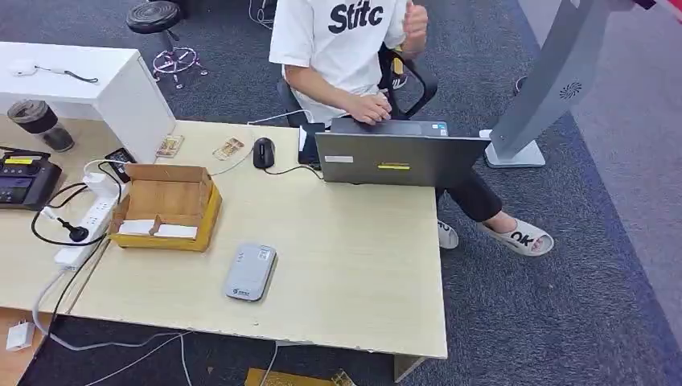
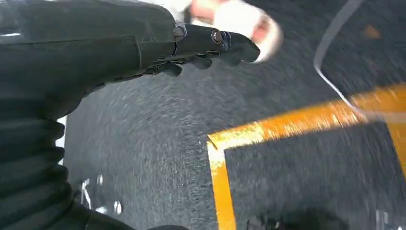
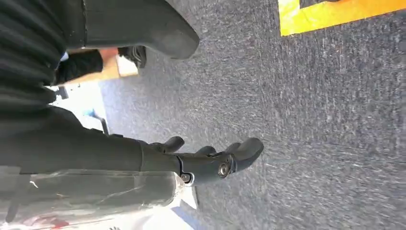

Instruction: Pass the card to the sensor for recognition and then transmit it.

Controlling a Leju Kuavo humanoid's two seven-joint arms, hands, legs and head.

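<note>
On the wooden table (image 1: 354, 265), an open cardboard box (image 1: 165, 201) holds white cards (image 1: 158, 229) along its near side. A flat grey sensor (image 1: 250, 272) lies on the table just right of and nearer than the box. In the left wrist view my left hand (image 2: 206, 45) hangs above dark carpet, its fingers stretched out and holding nothing. My right hand (image 3: 210, 158) also hangs over the carpet, fingers loosely extended and empty. Both hands are away from the cards and the sensor.
A person (image 1: 346, 48) sits behind the table at a grey laptop (image 1: 398, 158), beside a black mouse (image 1: 263, 152). A power strip (image 1: 88, 221) with cables and a black device (image 1: 24, 178) lie left of the box. A white stand (image 1: 555, 80) rises at the right.
</note>
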